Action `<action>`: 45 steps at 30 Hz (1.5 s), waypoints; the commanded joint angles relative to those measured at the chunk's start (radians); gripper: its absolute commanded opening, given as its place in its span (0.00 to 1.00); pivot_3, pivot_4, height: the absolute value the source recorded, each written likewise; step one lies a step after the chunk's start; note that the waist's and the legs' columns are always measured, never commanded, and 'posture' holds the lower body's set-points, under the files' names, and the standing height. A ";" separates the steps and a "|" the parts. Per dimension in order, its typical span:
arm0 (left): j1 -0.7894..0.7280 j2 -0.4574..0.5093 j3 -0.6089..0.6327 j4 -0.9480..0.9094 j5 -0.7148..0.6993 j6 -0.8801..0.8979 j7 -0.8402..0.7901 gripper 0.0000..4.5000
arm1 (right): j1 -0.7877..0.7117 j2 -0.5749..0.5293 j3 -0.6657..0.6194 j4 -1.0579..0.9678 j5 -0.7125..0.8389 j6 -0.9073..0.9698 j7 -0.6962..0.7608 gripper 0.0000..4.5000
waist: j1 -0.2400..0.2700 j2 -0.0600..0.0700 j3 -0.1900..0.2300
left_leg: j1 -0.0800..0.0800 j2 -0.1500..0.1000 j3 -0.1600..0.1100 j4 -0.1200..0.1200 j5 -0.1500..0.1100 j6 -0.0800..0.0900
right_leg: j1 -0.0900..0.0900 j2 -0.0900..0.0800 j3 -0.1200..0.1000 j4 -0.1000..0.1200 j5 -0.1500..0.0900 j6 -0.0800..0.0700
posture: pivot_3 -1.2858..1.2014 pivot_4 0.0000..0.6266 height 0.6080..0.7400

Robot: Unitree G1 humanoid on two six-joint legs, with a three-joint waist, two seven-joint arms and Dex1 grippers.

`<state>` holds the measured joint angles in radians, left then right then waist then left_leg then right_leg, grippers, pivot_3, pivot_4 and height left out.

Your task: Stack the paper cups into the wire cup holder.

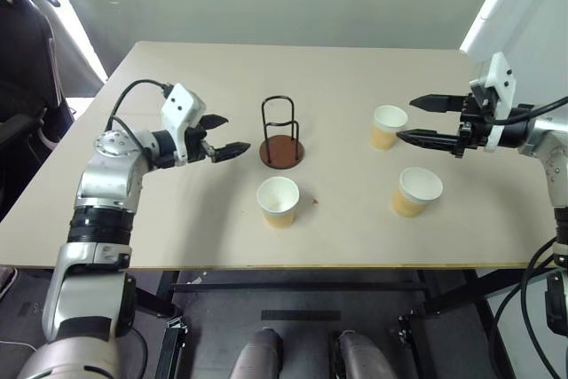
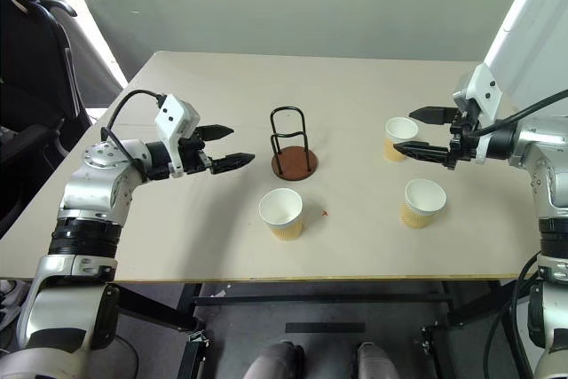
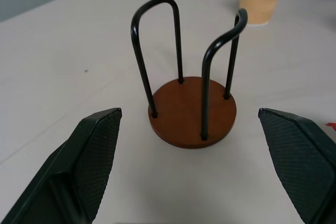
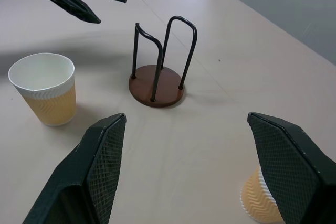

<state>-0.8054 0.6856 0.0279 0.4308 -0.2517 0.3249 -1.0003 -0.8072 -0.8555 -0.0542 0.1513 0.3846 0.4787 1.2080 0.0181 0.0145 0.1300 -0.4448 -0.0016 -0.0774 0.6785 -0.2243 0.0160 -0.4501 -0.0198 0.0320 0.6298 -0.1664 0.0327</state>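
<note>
Nearest the tabletop's [image 1: 426, 246] front edge stands one paper cup [image 1: 278, 201], upright, mouth up, empty, ahead of and inward from the left pincer [image 1: 226, 137] and a short way in from the edge. Left pincer hovers above the surface, jaws spread wide, nothing between them, aimed toward the wire cup holder [image 1: 281, 133]; the holder sits just beyond its fingertips with bare tabletop in the gap. Holder: black wire loops upright on a round reddish-brown base, no cup in it. Right pincer [image 1: 414, 120] also hovers, jaws partly open and empty, pointing inward toward the holder. A second cup [image 1: 387, 126] stands upright right at its fingertips; from the head views, contact cannot be told. Third cup [image 1: 415, 191] stands upright nearer the front edge than the right pincer, below and slightly behind its tips, apart from the second cup. Open surface lies between the holder and the second cup, and between the two pincers; the far half of the tabletop is bare up to its rear edge. A small red mark [image 1: 314, 201] sits beside the front cup. All three cups are well apart from one another and from the holder.
</note>
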 commanded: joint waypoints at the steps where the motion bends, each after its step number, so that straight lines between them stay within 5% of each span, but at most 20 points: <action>1: -0.025 0.005 0.027 -0.015 -0.001 -0.029 0.007 1.00 | -0.029 -0.019 -0.009 -0.006 -0.008 -0.023 0.007 0.83 | 0.000 0.000 0.000 | 0.000 0.000 0.000 0.000 0.000 0.000 | 0.000 0.000 0.000 0.000 0.000 0.000 | 0.52 0.24 1.00; 22: -0.047 -0.044 0.000 0.022 0.001 -0.070 0.008 1.00 | 0.009 -0.037 -0.027 -0.038 -0.012 -0.012 0.002 0.83 | 0.002 0.000 0.000 | 0.000 0.000 0.000 0.000 0.000 0.000 | 0.000 0.000 0.000 0.000 0.000 0.000 | 0.52 0.24 1.00; 32: -0.148 -0.111 -0.002 0.191 0.055 -0.156 0.060 1.00 | 0.023 -0.041 -0.038 -0.059 -0.005 0.000 -0.018 0.83 | 0.002 0.000 0.000 | 0.000 0.000 0.000 0.001 0.000 0.000 | 0.001 0.000 0.000 0.000 0.001 0.002 | 0.52 0.24 1.00; 45: -0.136 -0.140 -0.056 0.207 0.087 -0.150 -0.041 1.00 | 0.023 -0.045 -0.038 -0.070 -0.001 0.007 -0.028 0.83 | 0.004 0.000 0.000 | 0.000 0.000 0.000 0.001 0.000 0.001 | 0.001 0.000 0.000 -0.001 0.002 0.003 | 0.52 0.24 1.00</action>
<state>-0.9298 0.5369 -0.0385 0.6606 -0.1667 0.1890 -1.0415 -0.7727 -0.8800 -0.0559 0.1126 0.3683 0.4879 1.1857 0.0223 0.0145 0.1300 -0.4450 -0.0016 -0.0774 0.6793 -0.2240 0.0169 -0.4493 -0.0198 0.0317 0.6290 -0.1648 0.0353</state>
